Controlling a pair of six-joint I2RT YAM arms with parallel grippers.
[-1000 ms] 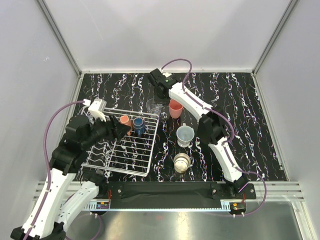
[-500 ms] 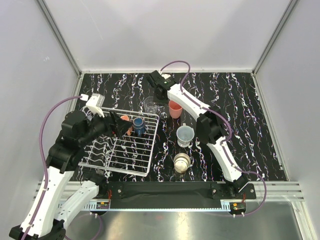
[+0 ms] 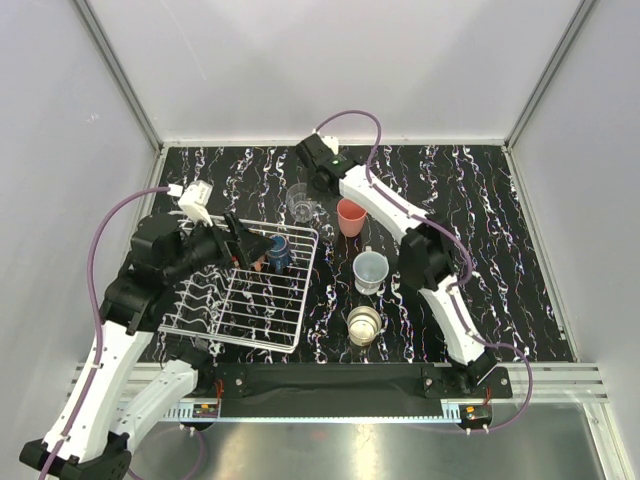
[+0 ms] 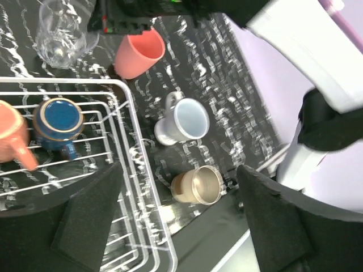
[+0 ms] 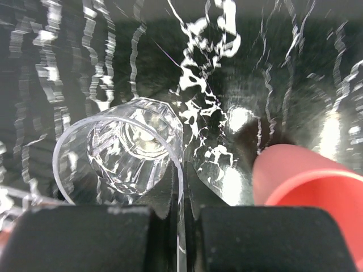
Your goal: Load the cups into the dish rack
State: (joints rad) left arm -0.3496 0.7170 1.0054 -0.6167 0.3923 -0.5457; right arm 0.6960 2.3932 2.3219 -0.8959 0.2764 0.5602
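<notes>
Leftmost, the left gripper (image 4: 178, 169) hangs over the dish rack (image 3: 250, 312), jaws spread and empty; the salmon mug (image 4: 11, 136) and dark blue cup (image 4: 57, 118) sit inside. Beyond the rack's far right corner, the right gripper (image 5: 181, 218) pinches one wall of a clear glass (image 5: 129, 148). Such a thin rim hold may let the glass pivot, slip, or catch the rack's rim.

The dark blue cup (image 4: 57, 117) and salmon mug (image 4: 10, 135) sit together inside the dish rack (image 4: 74, 83).

No legible text, labels, brands, numbers or signs in any view.
</notes>
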